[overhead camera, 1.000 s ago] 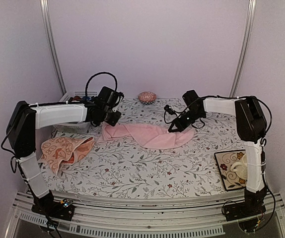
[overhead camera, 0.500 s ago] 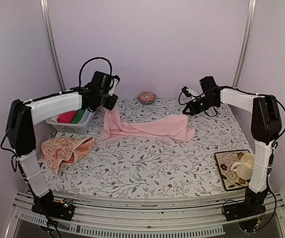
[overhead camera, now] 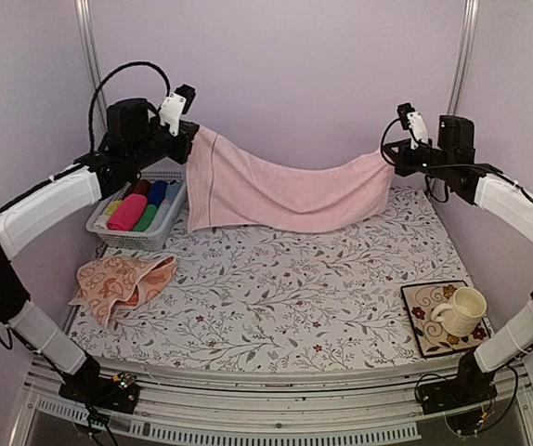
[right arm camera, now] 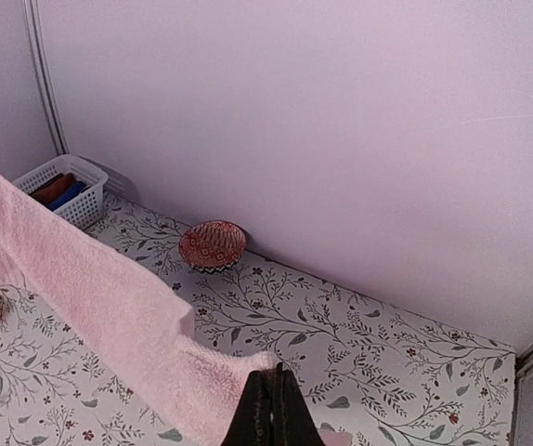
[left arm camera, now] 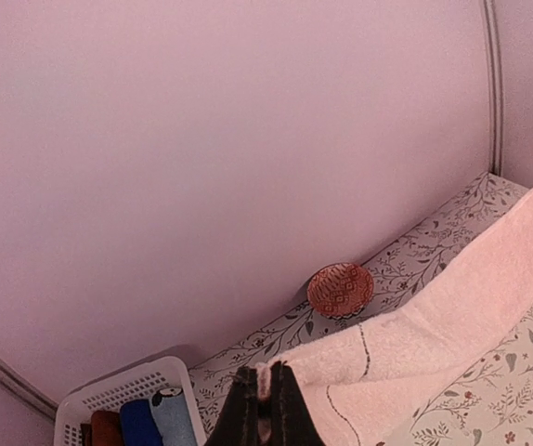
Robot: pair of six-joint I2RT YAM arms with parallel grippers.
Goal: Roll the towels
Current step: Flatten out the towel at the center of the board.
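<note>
Above the floral-printed bench (overhead camera: 294, 297), a soft pink towel (overhead camera: 276, 190) is stretched, sagging, corners clamped tight in left fingers (left arm camera: 243, 418) and right fingers (right arm camera: 257, 418).

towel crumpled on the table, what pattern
The crumpled towel is peach-orange with cream swirls, best seen in the top external view.

The plain pink towel (overhead camera: 280, 190) hangs stretched and sagging in the air, while the peach patterned towel (overhead camera: 123, 282) lies crumpled at the tabletop's left.
</note>
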